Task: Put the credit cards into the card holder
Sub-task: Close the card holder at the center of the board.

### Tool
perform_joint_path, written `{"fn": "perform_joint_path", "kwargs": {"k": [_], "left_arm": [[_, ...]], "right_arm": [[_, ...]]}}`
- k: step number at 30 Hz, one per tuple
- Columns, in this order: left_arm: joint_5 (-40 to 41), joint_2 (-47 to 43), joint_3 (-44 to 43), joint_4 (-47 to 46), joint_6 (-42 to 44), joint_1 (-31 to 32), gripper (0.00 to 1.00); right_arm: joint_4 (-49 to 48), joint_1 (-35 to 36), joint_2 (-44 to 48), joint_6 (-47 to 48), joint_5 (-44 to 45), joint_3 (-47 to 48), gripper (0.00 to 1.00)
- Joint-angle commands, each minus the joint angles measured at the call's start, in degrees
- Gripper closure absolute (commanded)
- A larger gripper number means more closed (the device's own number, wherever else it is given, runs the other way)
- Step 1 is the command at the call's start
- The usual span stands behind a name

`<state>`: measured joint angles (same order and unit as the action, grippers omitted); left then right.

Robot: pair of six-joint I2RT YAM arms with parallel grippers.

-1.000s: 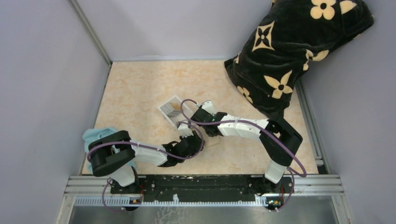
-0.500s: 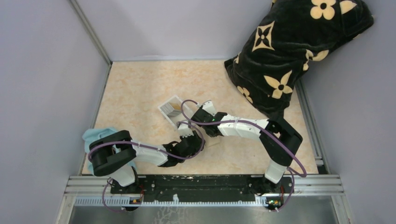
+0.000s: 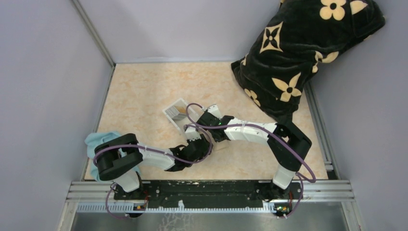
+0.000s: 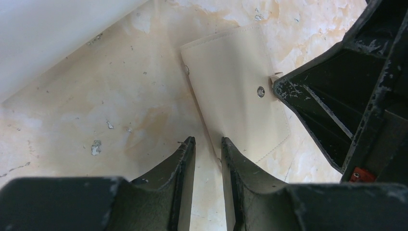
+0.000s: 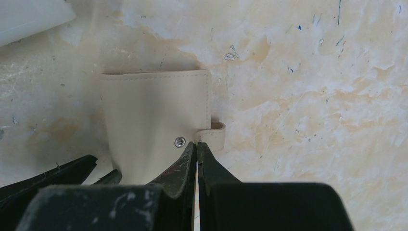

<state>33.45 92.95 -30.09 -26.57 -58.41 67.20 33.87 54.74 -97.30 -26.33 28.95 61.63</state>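
The card holder [image 5: 154,115] is a tan folded wallet lying closed on the table, its snap [image 5: 179,142] facing up. My right gripper [image 5: 197,143] is shut, its tips pinching the near edge of the snap tab [image 5: 215,134]. My left gripper [image 4: 208,140] comes in from the other side with a narrow gap between its jaws. One finger [image 4: 235,163] rests over the wallet's [image 4: 235,96] corner, the other finger [image 4: 185,159] over bare table, and nothing is gripped. From above, both grippers cover most of the wallet [image 3: 220,146]. The credit cards [image 3: 179,111] lie in the tray.
The clear white tray [image 3: 169,111] stands just beyond the grippers, and its wall shows at the edge of both wrist views [image 4: 57,29] [image 5: 29,17]. A light blue cloth [image 3: 96,142] lies by the left arm's base. A black flowered pillow [image 3: 298,53] fills the far right corner.
The right gripper's jaws have closed down at the snap tab. The left arm's elbow has edged slightly to the right; its gripper stays at the wallet.
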Motion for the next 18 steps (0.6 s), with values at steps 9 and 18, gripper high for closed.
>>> {"fn": "perform_joint_path", "kwargs": {"k": [9,18], "left_arm": [[-0.7,1.7,-0.9,2.1,1.3,0.0,0.66],[-0.8,1.5,-1.1,2.0,1.6,0.0,0.66]], "right_arm": [[-1.5,0.6,-0.2,1.1,-1.0,3.4,1.00],[-1.2,0.7,-1.4,1.4,-1.6,3.5,1.00]]}}
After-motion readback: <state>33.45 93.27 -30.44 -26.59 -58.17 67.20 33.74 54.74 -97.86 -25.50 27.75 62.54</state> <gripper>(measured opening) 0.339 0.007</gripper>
